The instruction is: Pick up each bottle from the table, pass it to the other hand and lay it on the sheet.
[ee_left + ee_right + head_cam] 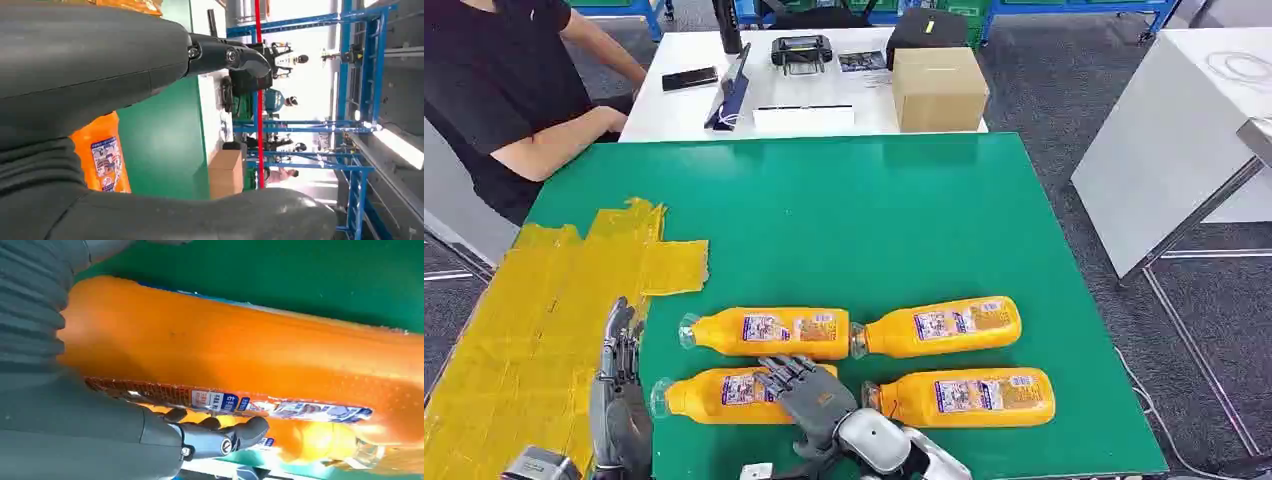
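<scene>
The right hand point(809, 395) enters the head view from six o'clock, its silver forearm angled toward ten o'clock, and lies palm-down over the near-left orange juice bottle point(724, 394); the right wrist view shows its dark fingers point(220, 432) extended over the labelled side of that bottle point(240, 355), the hand open, and the bottle lies flat on the green table point(844, 220). The left hand point(619, 385) stands at seven o'clock with fingers straight and pointing to twelve o'clock, holding nothing, released, on the boundary between the green surface and the yellow sheet point(534, 320); the left wrist view shows its thick grey thumb and one dark finger point(225, 55) extended in open air. Four juice bottles lie on their sides in two rows near the front edge, caps toward nine o'clock: the far-left bottle point(769, 332) sits just beyond the right hand, the far-right bottle point(939, 326) beside it nearly cap to base, and the near-right bottle point(964, 397) just beside the right wrist at three o'clock. The sheet covers the table's nine o'clock side, its ragged edge near the left bottles' caps. Open green surface extends from the bottles to the twelve o'clock edge. Beyond that edge stands a white table bearing a cardboard box point(939, 88), with a person's arm point(554, 140) at eleven o'clock.
</scene>
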`<state>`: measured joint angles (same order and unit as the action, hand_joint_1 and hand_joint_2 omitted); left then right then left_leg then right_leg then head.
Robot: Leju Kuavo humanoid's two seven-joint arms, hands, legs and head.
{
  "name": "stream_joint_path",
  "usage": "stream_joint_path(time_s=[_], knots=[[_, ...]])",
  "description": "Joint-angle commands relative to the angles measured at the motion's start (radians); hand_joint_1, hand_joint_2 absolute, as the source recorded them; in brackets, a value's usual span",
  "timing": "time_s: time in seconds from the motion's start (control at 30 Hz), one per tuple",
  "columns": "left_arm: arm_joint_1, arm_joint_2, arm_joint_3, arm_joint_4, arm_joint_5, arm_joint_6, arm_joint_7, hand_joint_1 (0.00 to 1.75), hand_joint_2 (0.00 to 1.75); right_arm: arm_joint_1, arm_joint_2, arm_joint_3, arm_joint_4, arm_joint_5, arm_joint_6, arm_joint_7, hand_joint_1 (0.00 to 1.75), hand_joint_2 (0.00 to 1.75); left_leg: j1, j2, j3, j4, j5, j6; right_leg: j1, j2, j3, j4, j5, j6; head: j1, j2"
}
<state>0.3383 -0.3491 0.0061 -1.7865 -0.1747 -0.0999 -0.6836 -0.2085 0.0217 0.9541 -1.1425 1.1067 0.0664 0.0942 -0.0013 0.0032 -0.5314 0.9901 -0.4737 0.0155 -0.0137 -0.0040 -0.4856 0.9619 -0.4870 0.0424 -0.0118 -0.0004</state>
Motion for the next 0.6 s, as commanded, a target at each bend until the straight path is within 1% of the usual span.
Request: stream_joint_path(time_s=[0.03, 0.07, 0.1, 0.13, 0.17, 0.2, 0.23, 0.27, 0.3, 0.33, 0.37, 0.43, 0.47, 0.5, 0.53, 0.6], knots=[[-0.024, 0.000, 0.017, 0.050, 0.005, -0.008, 0.002, 0.00, 0.00, -0.028, -0.045, 0.080, 0.168, -0.080, 0.064, -0.029, 0.12, 1.75, 0.001, -0.001, -0.001, -0.002, 0.003, -0.001, 0.002, -0.001, 0.000, -0.003, 0.003, -0.001, 0.000, 0.000], [-0.028, 0.000, 0.017, 0.056, 0.006, -0.012, 0.002, 0.00, 0.00, -0.041, -0.050, 0.092, 0.185, -0.124, 0.081, -0.052, 1.10, 1.75, 0.002, -0.002, -0.002, -0.002, 0.004, -0.001, 0.003, -0.001, -0.001, -0.004, 0.004, -0.002, 0.000, 0.000], [-0.031, 0.000, 0.017, 0.062, 0.006, -0.015, 0.001, 0.00, 0.00, -0.047, -0.054, 0.094, 0.196, -0.169, 0.094, -0.068, 1.68, 1.75, 0.001, 0.001, 0.003, -0.002, 0.002, -0.001, 0.001, 0.001, 0.003, -0.002, 0.002, -0.001, 0.000, 0.000], [-0.034, 0.000, 0.017, 0.065, 0.015, -0.016, -0.007, 0.00, 0.00, -0.059, -0.063, 0.109, 0.209, -0.210, 0.105, -0.076, 1.75, 1.75, 0.002, 0.002, 0.003, -0.002, 0.003, -0.001, 0.002, 0.001, 0.003, -0.004, 0.003, -0.001, 0.000, 0.000], [-0.035, 0.000, 0.016, 0.065, 0.021, -0.015, -0.012, 0.00, 0.00, -0.070, -0.072, 0.131, 0.216, -0.237, 0.104, -0.071, 1.75, 1.75, 0.003, 0.002, 0.002, -0.002, 0.004, -0.001, 0.003, 0.001, 0.002, -0.004, 0.004, -0.002, 0.000, 0.000], [-0.035, 0.000, 0.016, 0.063, 0.024, -0.018, -0.014, 0.00, 0.00, -0.074, -0.075, 0.138, 0.228, -0.257, 0.101, -0.061, 1.75, 1.75, 0.003, 0.003, 0.005, -0.002, 0.003, -0.001, 0.003, 0.002, 0.005, -0.003, 0.003, -0.002, 0.000, 0.000], [-0.036, 0.000, 0.014, 0.061, 0.026, -0.021, -0.014, 0.00, 0.00, -0.072, -0.072, 0.142, 0.248, -0.269, 0.095, -0.055, 1.75, 1.75, 0.003, 0.005, 0.008, -0.002, 0.002, -0.001, 0.003, 0.004, 0.007, -0.003, 0.003, -0.002, 0.000, 0.000], [-0.037, 0.000, 0.012, 0.059, 0.029, -0.021, -0.013, 0.00, 0.00, -0.075, -0.066, 0.147, 0.266, -0.273, 0.091, -0.052, 1.75, 1.75, 0.004, 0.005, 0.006, -0.003, 0.004, -0.001, 0.004, 0.004, 0.006, -0.004, 0.005, -0.003, 0.000, 0.000], [-0.039, 0.000, 0.011, 0.059, 0.031, -0.022, -0.011, 0.00, 0.00, -0.081, -0.060, 0.154, 0.287, -0.284, 0.088, -0.050, 1.75, 1.75, 0.004, 0.007, 0.008, -0.002, 0.002, -0.001, 0.004, 0.005, 0.007, -0.003, 0.005, -0.004, 0.000, 0.000], [-0.040, 0.000, 0.011, 0.061, 0.033, -0.023, -0.009, 0.00, 0.00, -0.090, -0.054, 0.160, 0.306, -0.289, 0.087, -0.051, 1.75, 1.75, 0.003, 0.007, 0.010, -0.002, 0.002, -0.001, 0.003, 0.005, 0.008, -0.002, 0.004, -0.004, 0.000, 0.000], [-0.041, 0.000, 0.011, 0.062, 0.034, -0.025, -0.007, 0.00, 0.00, -0.094, -0.052, 0.167, 0.314, -0.297, 0.087, -0.052, 1.75, 1.75, 0.004, 0.004, 0.007, -0.002, 0.004, -0.001, 0.003, 0.002, 0.006, -0.004, 0.005, -0.004, 0.000, 0.000], [-0.043, 0.000, 0.011, 0.067, 0.037, -0.028, -0.004, 0.00, 0.00, -0.103, -0.053, 0.181, 0.327, -0.314, 0.091, -0.049, 1.75, 1.75, 0.004, 0.007, 0.013, -0.001, 0.001, -0.001, 0.003, 0.005, 0.011, -0.002, 0.003, -0.004, 0.000, 0.000], [-0.043, 0.000, 0.012, 0.068, 0.039, -0.027, -0.004, 0.00, 0.00, -0.109, -0.056, 0.192, 0.329, -0.321, 0.094, -0.048, 1.75, 1.75, 0.004, 0.006, 0.009, -0.002, 0.003, -0.001, 0.004, 0.004, 0.008, -0.004, 0.005, -0.004, 0.000, 0.000], [-0.043, 0.000, 0.012, 0.067, 0.040, -0.027, -0.004, 0.00, 0.00, -0.112, -0.057, 0.195, 0.331, -0.327, 0.096, -0.048, 1.75, 1.75, 0.004, 0.007, 0.012, -0.002, 0.003, -0.001, 0.003, 0.005, 0.010, -0.003, 0.005, -0.004, 0.000, 0.000], [-0.042, 0.000, 0.015, 0.064, 0.047, -0.019, -0.005, 0.00, 0.00, -0.118, -0.060, 0.201, 0.331, -0.337, 0.105, -0.049, 1.75, 1.75, 0.005, 0.006, 0.007, -0.002, 0.005, -0.001, 0.004, 0.004, 0.005, -0.004, 0.008, -0.004, 0.000, 0.000], [-0.041, 0.000, 0.015, 0.058, 0.061, 0.004, -0.008, 0.00, 0.00, -0.123, -0.065, 0.207, 0.330, -0.345, 0.112, -0.048, 1.75, 1.75, 0.004, 0.008, 0.014, 0.000, 0.000, -0.004, 0.003, 0.008, 0.011, -0.001, 0.004, -0.004, 0.000, 0.000]])
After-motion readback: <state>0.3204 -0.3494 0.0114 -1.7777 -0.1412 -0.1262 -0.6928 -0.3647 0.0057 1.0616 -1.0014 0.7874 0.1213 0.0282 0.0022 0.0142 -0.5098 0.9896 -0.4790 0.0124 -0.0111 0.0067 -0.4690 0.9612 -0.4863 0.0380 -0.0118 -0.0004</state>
